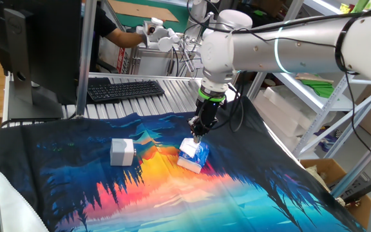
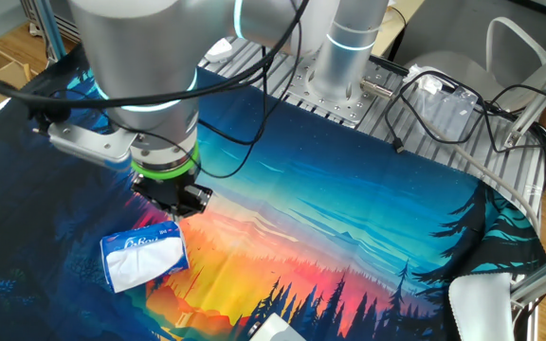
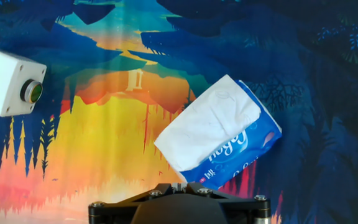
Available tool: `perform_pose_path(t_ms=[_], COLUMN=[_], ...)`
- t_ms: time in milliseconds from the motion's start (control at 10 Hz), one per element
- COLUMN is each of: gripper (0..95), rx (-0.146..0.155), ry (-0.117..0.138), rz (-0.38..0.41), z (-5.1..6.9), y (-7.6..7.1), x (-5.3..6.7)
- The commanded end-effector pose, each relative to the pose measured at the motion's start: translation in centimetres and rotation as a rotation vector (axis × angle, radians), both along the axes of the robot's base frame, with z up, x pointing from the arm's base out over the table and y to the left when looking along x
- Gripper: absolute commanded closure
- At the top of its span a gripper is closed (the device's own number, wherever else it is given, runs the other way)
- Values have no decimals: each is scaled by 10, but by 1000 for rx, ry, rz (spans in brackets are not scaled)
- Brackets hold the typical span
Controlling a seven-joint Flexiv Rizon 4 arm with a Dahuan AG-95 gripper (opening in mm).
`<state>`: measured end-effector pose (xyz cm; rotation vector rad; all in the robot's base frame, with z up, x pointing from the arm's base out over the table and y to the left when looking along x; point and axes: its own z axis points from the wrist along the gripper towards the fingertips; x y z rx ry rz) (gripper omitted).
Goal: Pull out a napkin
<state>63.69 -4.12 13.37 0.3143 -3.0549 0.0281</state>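
A soft, creased white napkin (image 3: 207, 127) lies across the top of a glossy blue-and-white tissue pack (image 3: 247, 149) on the worktop's (image 1: 256, 200) printed sunset cloth. The gripper (image 1: 196, 136) hangs just above the pack; it is closed. The hand view shows the round button on the boxy grey-white cube (image 3: 8, 84), while one fixed view adds a black keyboard (image 1: 124, 89).
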Motion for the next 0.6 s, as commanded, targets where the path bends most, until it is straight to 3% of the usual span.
perform_pose_path(t_ms=[100, 300, 600], gripper=[950, 950, 950], rx=[-2, -2, -3], ry=[6, 6, 15], rz=[-3, -6, -7], z=[-1, -3, -1], y=[1, 2, 3], x=[2, 10, 38])
